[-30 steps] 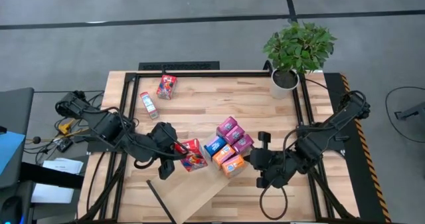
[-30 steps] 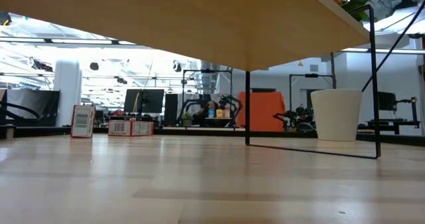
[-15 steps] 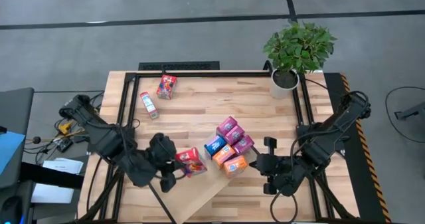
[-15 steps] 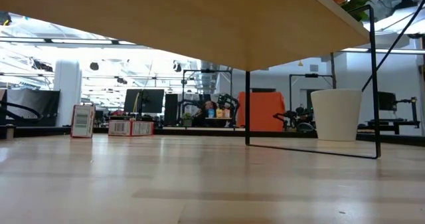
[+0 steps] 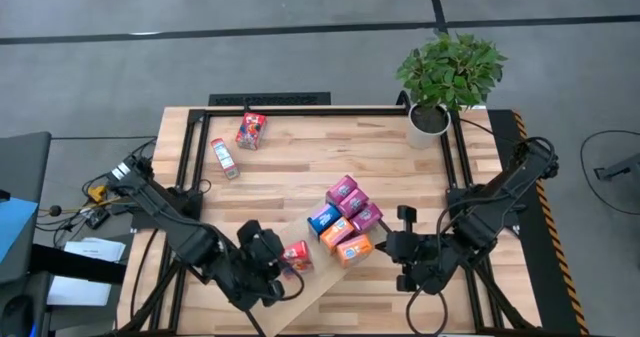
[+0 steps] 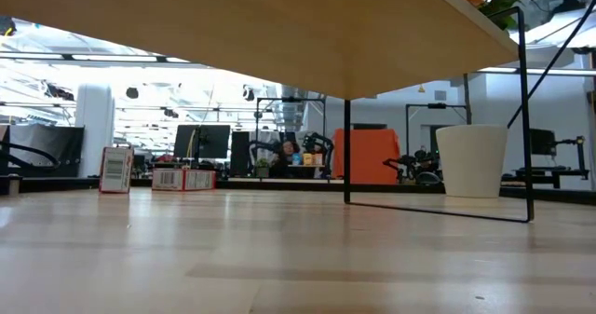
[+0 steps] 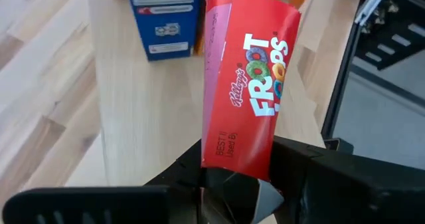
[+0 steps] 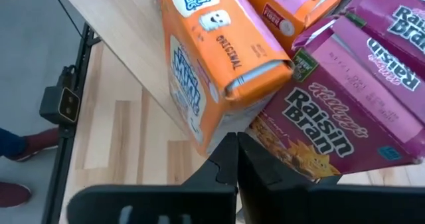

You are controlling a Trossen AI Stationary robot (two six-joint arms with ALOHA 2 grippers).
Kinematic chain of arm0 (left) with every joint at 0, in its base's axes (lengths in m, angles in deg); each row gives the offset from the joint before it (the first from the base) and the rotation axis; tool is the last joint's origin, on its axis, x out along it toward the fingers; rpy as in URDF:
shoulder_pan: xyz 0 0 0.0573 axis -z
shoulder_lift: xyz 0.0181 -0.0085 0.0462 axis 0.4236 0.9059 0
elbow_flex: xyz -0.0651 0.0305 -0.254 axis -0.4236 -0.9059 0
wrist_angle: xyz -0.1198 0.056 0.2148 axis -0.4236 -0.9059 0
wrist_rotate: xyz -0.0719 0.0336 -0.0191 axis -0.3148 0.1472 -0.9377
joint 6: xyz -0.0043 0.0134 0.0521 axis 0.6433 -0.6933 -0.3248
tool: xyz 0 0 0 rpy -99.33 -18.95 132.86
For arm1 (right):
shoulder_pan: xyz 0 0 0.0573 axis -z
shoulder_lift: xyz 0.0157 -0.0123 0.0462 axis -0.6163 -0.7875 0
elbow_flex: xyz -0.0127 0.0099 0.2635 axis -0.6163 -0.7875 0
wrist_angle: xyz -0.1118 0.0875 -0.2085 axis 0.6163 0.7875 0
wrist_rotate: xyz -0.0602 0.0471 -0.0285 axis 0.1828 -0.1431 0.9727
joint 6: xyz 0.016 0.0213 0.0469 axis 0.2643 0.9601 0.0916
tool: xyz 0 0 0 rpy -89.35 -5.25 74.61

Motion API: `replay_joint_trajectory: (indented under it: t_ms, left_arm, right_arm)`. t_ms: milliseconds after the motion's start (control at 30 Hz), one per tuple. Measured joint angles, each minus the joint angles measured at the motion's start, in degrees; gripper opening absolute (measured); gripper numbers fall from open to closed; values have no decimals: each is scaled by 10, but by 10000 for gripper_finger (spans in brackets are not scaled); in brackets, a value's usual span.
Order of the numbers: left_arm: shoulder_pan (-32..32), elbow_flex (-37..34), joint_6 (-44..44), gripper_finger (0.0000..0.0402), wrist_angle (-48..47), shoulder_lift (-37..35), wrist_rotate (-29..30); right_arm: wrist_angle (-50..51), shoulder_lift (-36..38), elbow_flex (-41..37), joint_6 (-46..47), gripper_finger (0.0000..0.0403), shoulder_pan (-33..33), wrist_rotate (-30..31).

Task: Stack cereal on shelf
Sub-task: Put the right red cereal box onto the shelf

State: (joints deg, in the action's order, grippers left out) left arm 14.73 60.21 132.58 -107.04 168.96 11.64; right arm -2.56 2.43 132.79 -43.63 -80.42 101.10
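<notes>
Your left end effector (image 5: pixel 283 264) is pinching a red Froot Loops box (image 7: pixel 249 84) by one short end, so the box's long axis runs straight out from the fingers, away from the wrist. In the high view that puts the box over the near-left part of the shelf (image 5: pixel 300 295), the pale board lying at a slant across the near middle of the bench (image 5: pixel 300 157).

The relation that matters: the cluster of stacked boxes (image 5: pixel 345 219) lies to the right of and slightly beyond the held box, well within this arm's reach. From the left wrist view, a blue box (image 7: pixel 165 18) stands just past the tip of the red one, with bare shelf between them. To my eye, the free slot is that bare strip, so the box wants carrying along its own long axis toward the blue one.

Your right end effector (image 5: pixel 398 245) sits just right of the cluster, its fingers pressed together and holding nothing, with the orange box (image 8: pixel 212 71) and a magenta Raisin Bran box (image 8: pixel 332 124) right in front of it.

Two more boxes (image 5: pixel 238 142) lie at the far left of the bench, nearer your left arm.
</notes>
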Motion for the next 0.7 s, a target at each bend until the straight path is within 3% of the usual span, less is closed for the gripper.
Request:
replay_joint_trajectory:
  t_ms: [700]
  left_arm:
    - [-37, 0, -82, 138, 86, -7, -58]
  right_arm:
    - [5, 0, 0, 5, 72, -19, 3]
